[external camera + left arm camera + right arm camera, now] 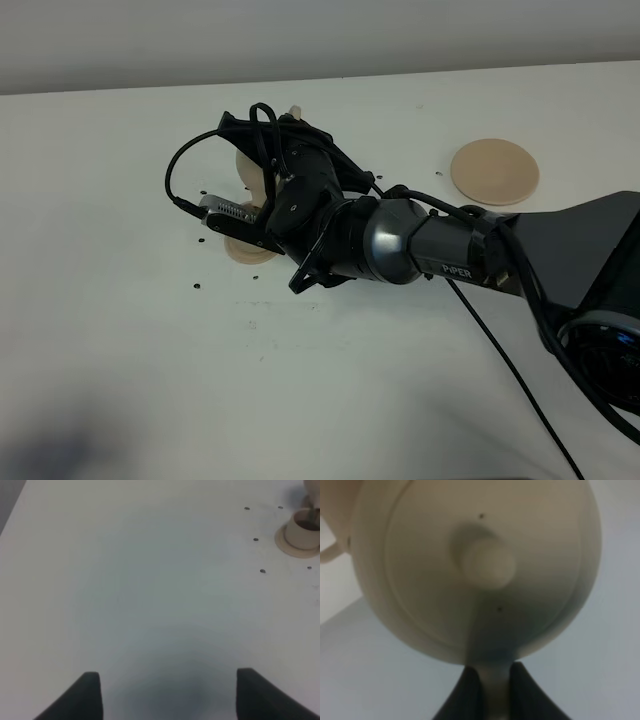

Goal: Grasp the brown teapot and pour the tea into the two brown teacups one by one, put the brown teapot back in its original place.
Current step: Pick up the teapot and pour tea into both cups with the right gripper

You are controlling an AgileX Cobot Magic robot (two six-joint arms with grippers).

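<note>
Pinching the handle (pixel 494 692) of the teapot (pixel 475 565), the right jaws should tip it slowly, spout over a cup (pixel 300 534); left jaws spread.

You can read a single word, PIPER (pixel 443 268), printed in small white capitals on the black sleeve of the right arm (pixel 480 250), just behind its rounded grey joint (pixel 395 240), slanting along the arm in the high camera's view, and nothing else is legible
</note>
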